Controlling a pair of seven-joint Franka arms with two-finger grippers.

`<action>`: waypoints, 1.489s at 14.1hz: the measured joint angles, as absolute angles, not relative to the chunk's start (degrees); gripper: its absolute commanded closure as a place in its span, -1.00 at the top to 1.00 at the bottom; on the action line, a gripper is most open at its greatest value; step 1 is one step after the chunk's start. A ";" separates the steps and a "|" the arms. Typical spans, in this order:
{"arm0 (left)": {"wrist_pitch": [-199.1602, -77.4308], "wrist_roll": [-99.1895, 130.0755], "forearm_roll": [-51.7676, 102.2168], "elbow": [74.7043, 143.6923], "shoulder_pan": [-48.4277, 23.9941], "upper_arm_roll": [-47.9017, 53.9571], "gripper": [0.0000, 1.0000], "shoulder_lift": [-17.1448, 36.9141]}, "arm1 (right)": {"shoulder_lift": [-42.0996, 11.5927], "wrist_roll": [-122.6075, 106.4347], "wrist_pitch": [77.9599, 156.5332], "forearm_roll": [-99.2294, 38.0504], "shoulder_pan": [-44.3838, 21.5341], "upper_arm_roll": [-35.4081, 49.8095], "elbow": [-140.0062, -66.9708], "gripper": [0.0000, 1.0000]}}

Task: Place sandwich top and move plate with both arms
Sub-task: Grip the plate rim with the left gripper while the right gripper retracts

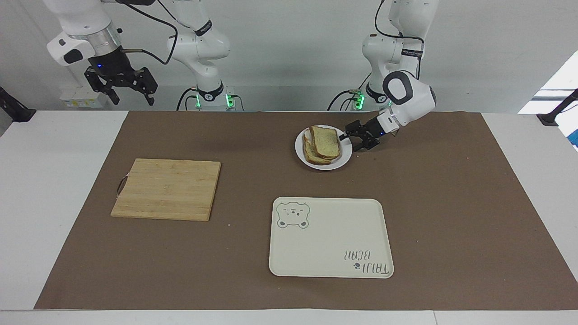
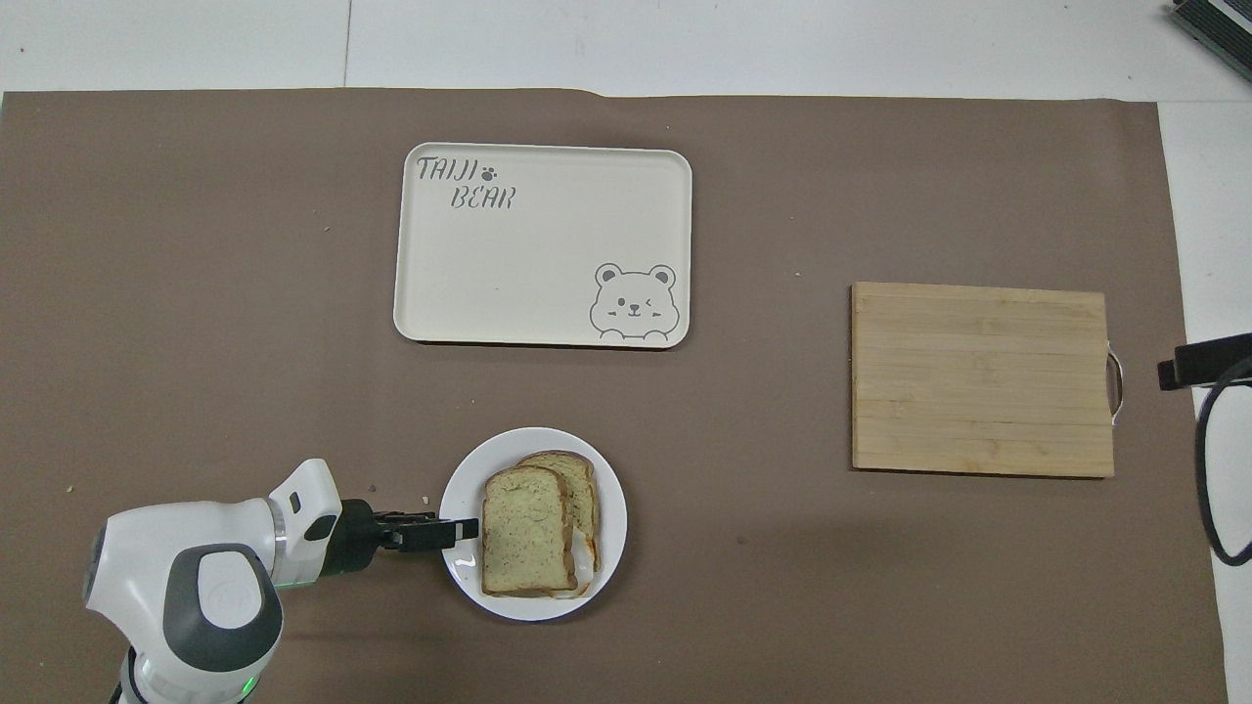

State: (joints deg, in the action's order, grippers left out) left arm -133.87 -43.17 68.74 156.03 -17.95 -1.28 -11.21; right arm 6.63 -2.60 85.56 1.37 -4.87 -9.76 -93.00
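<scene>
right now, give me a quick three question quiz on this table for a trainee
1. True or false: the sandwich top lies on the wooden cutting board.
2. Which hand reaches the rim of the plate: A) left hand, B) right hand?
3. Fill in: the tray with the bear drawing lies ____ from the robots than the plate.

Key:
1. False; it sits on the stacked sandwich on the plate.
2. A; open, one finger over the rim. The right hand waits, raised and open, at the right arm's end.
3. Farther.
</scene>
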 measured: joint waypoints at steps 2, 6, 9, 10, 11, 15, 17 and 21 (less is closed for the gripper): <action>-133.99 -43.17 68.76 156.49 -17.95 -1.30 0.70 -11.22 | 7.17 -2.74 85.15 1.38 -4.84 -10.64 -92.96 1.00; -134.06 -43.20 68.79 156.92 -17.95 -1.30 0.24 -11.22 | 7.96 -2.76 83.90 1.34 -4.93 -11.63 -92.89 1.00; -134.07 -43.20 68.82 157.03 -17.95 -1.31 -0.15 -11.22 | 7.96 -2.76 83.92 1.33 -5.17 -11.09 -92.23 1.00; -134.07 -43.21 68.83 157.04 -17.95 -1.30 -0.15 -11.22 | 7.96 -2.76 83.92 1.33 -5.21 -10.88 -92.01 1.00; -134.07 -43.21 68.84 157.05 -17.95 -1.31 -0.18 -11.22 | 7.96 -2.76 83.95 1.33 -5.29 -10.46 -91.92 1.00; -134.06 -43.21 68.86 157.29 -18.53 -1.28 -0.47 -11.23 | 7.77 -2.76 86.47 1.42 -5.66 -7.32 -91.89 1.00; -134.06 -43.21 68.88 157.42 -19.01 -1.27 -0.73 -11.23 | 7.41 -2.76 86.61 1.42 -5.64 -7.26 -91.89 1.00; -132.43 -42.66 69.77 157.42 -19.10 -1.62 -1.00 -11.91 | 7.39 -2.76 86.60 1.42 -5.64 -7.31 -91.89 1.00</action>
State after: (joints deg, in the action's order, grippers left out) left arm -132.43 -42.66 69.77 157.42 -19.10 -1.62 -11.91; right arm 7.39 -2.76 86.60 1.42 -5.64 -7.31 -91.89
